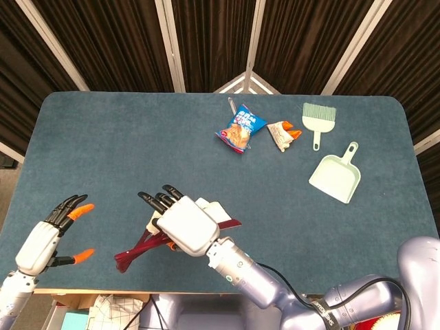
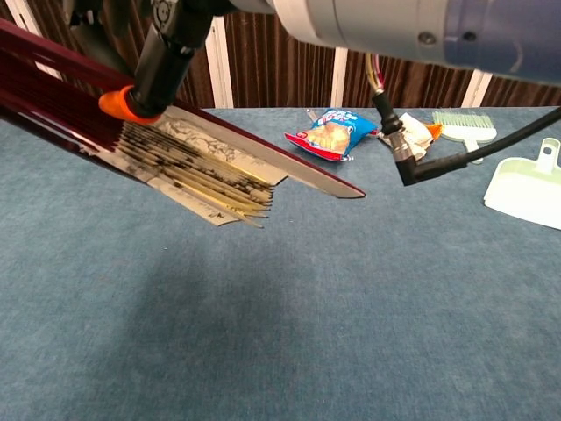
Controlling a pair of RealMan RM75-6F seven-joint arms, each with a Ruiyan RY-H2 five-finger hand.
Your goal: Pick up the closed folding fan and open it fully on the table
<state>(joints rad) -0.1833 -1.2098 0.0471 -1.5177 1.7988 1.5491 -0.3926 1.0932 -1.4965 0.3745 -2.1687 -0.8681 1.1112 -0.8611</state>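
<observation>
the folding fan hangs part-spread above the table, our right hand with fingers clamped on its ribs. light, stiff guards, fragile paper; we'd grip the outer guard. left hand fingers apart.

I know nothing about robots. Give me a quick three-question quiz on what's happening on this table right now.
1. True or false: the folding fan lies flat on the table, untouched.
2. Which hand holds the fan? A) left hand B) right hand
3. Fill in: beside the brush lies a pale green ____.

Key: 1 false, it is lifted and partly spread. 2 B; the left is open, holding nothing. 3 dustpan.
</observation>
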